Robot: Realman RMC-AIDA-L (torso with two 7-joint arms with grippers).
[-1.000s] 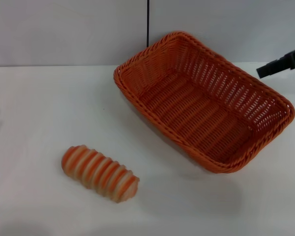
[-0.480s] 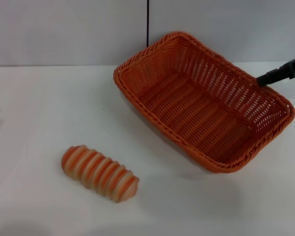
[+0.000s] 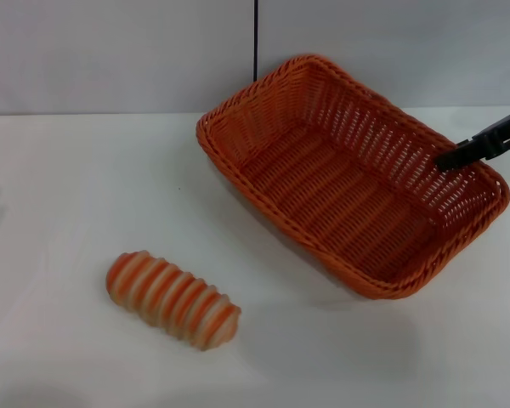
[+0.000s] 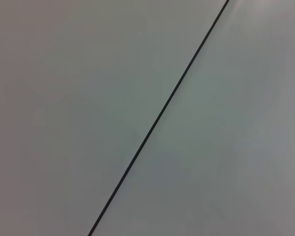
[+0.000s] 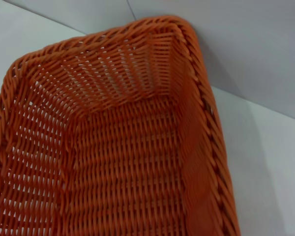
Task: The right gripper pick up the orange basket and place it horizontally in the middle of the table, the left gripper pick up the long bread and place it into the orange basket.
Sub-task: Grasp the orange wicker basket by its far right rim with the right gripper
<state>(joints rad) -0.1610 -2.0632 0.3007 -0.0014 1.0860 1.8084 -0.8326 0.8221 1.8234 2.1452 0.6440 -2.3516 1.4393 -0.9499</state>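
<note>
The orange basket [image 3: 348, 183] sits diagonally on the white table [image 3: 85, 187], right of centre, empty and upright. My right gripper [image 3: 452, 158] reaches in from the right edge of the head view and hangs at the basket's far right rim, its tip just over the rim. The right wrist view looks down into the basket [image 5: 128, 162] and shows its woven floor and braided rim. The long bread [image 3: 172, 299], striped orange and cream, lies on the table at the front left, well apart from the basket. The left gripper is out of view; its wrist view shows only a wall.
A grey wall [image 3: 110, 51] with a black vertical seam [image 3: 256, 38] stands behind the table. The same seam [image 4: 157, 118] crosses the left wrist view. Bare tabletop lies between the bread and the basket and along the left side.
My right gripper has moved down and to the left, from above the table beside the basket to the basket's far right rim. Basket and bread have not moved.
</note>
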